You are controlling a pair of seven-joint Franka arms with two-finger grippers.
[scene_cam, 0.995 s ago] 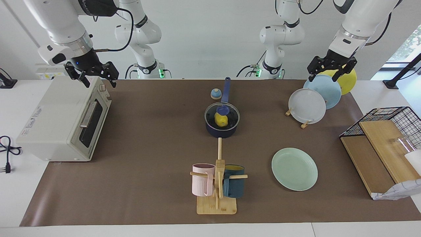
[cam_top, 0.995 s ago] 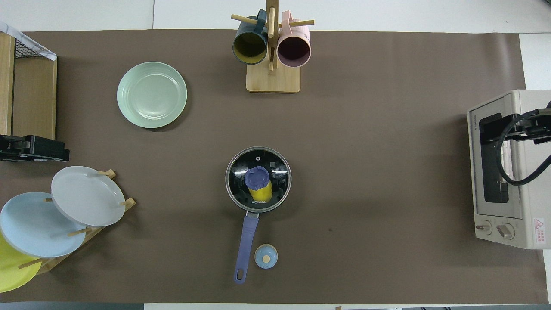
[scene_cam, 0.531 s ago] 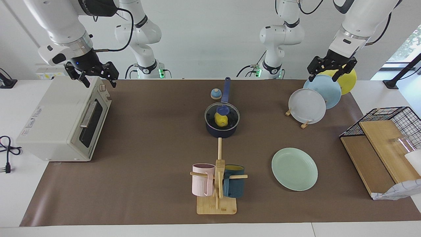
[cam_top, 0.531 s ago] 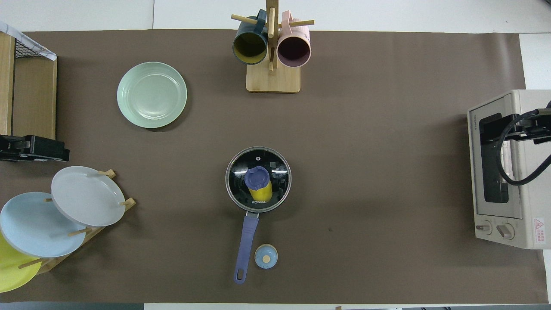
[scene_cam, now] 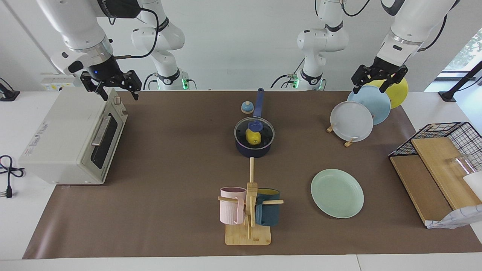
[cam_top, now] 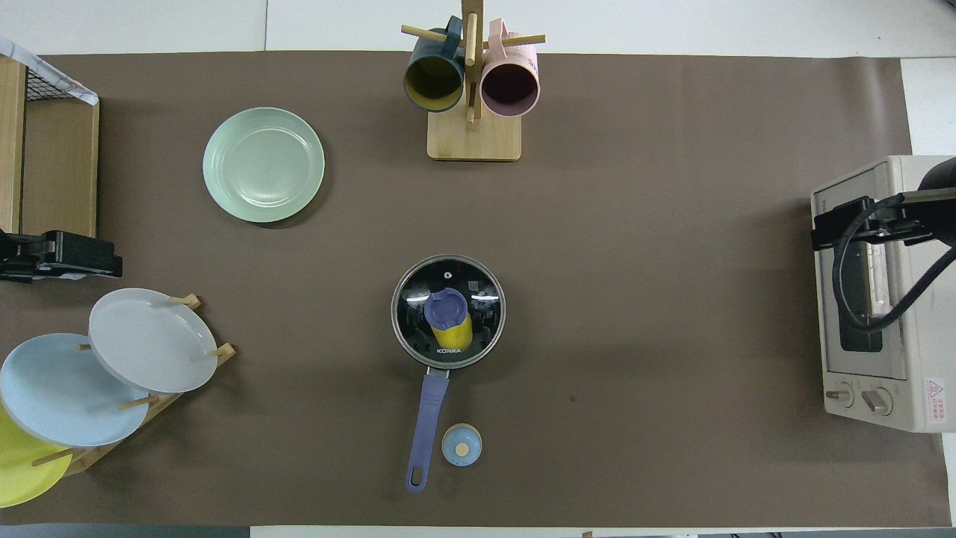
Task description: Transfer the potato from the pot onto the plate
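A lumpy yellow potato sits under the round glass lid of the dark pot, the ridged green plate lies bare, and the left gripper and right gripper both hang open and hold nothing.

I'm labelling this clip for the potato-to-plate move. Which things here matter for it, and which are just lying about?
For the job: potato, pot, glass lid on the pot, mint-green plate.

Lying about: toaster oven, mug tree, plate rack, blue bell, wire basket.

I see potato in lidded pot, mid-table; plate farther out, toward left arm's end; mug rack beside plate.
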